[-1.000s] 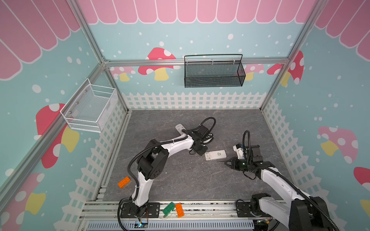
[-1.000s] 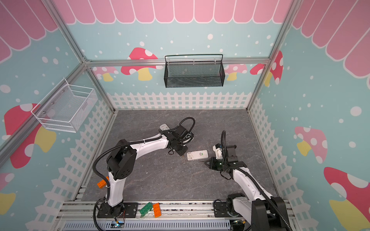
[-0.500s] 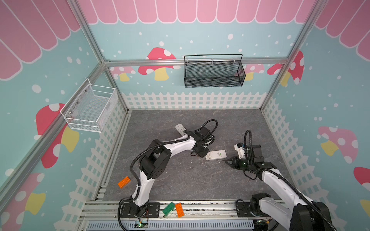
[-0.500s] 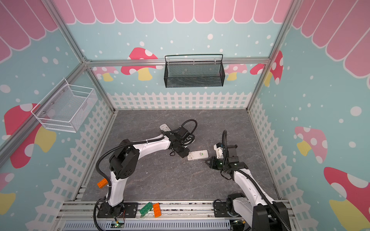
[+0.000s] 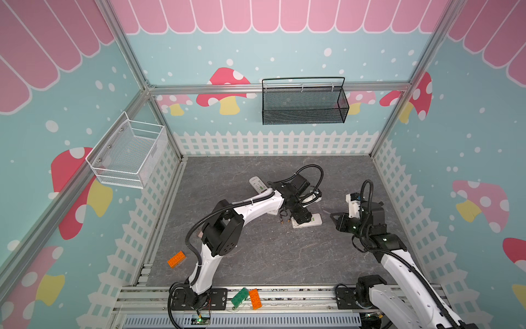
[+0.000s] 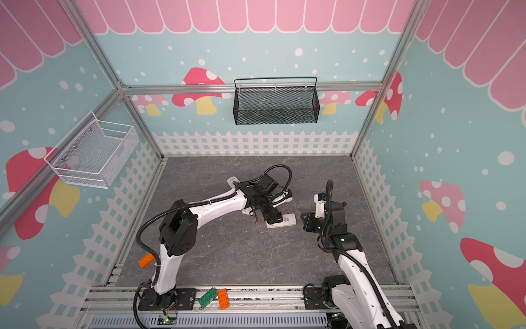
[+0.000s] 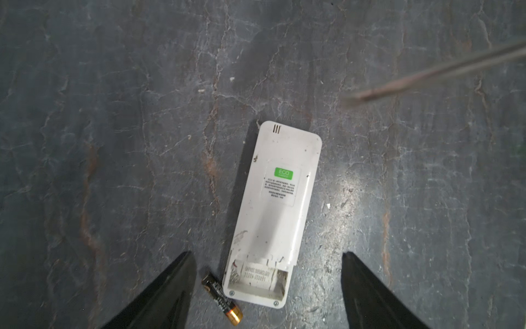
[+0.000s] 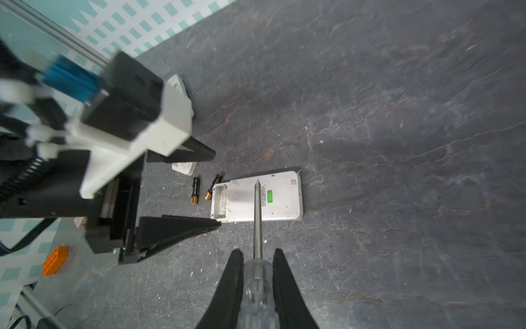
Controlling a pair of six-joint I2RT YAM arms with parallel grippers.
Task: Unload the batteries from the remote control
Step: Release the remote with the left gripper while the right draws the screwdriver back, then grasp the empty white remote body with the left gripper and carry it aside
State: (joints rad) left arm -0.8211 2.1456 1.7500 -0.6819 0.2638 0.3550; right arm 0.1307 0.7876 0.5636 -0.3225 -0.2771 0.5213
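Two batteries (image 8: pixel 213 186) lie near each other on the grey slate floor (image 8: pixel 398 114), just beside the uncovered compartment end of the white remote control (image 8: pixel 257 200), which rests face down. The left gripper (image 7: pixel 266 255) hangs over that end with its fingers spread wide to either side of the remote, gripping nothing. The right gripper (image 8: pixel 257 252) is clamped tight on the clear handle of a screwdriver (image 8: pixel 258 222), whose tip points over the remote's back.

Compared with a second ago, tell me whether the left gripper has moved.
Yes. In a top view the left gripper has moved rightward, to over the left end of the unmoved white remote.
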